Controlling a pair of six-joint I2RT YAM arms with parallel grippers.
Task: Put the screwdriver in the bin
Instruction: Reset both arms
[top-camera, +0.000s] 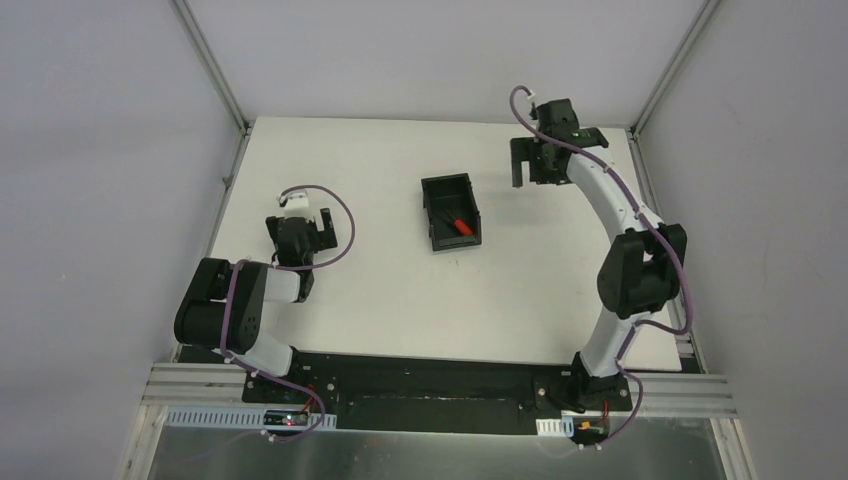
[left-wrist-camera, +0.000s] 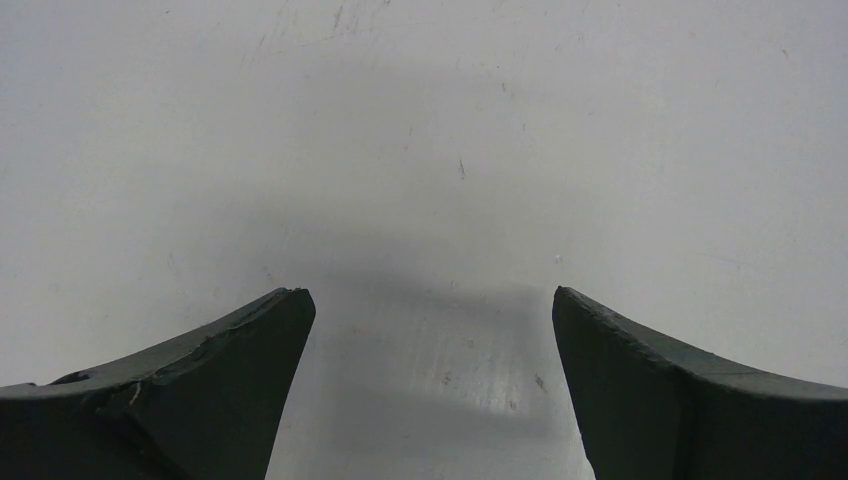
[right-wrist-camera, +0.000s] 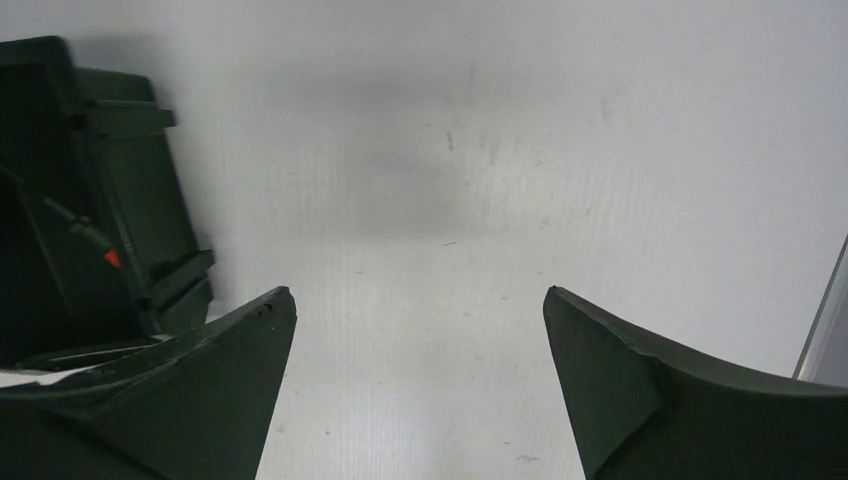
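The black bin stands in the middle of the white table. The red-handled screwdriver lies inside it. In the right wrist view the bin is at the left edge, and a bit of the screwdriver shows inside. My right gripper is open and empty, to the right of the bin and apart from it; in its wrist view the right gripper is over bare table. My left gripper is open and empty, far to the left of the bin; its wrist view shows the left gripper over bare table.
The table is white, enclosed by pale walls with metal corner posts. A metal rail runs along the table's right edge near my right gripper. The arm bases sit on a black plate at the near edge.
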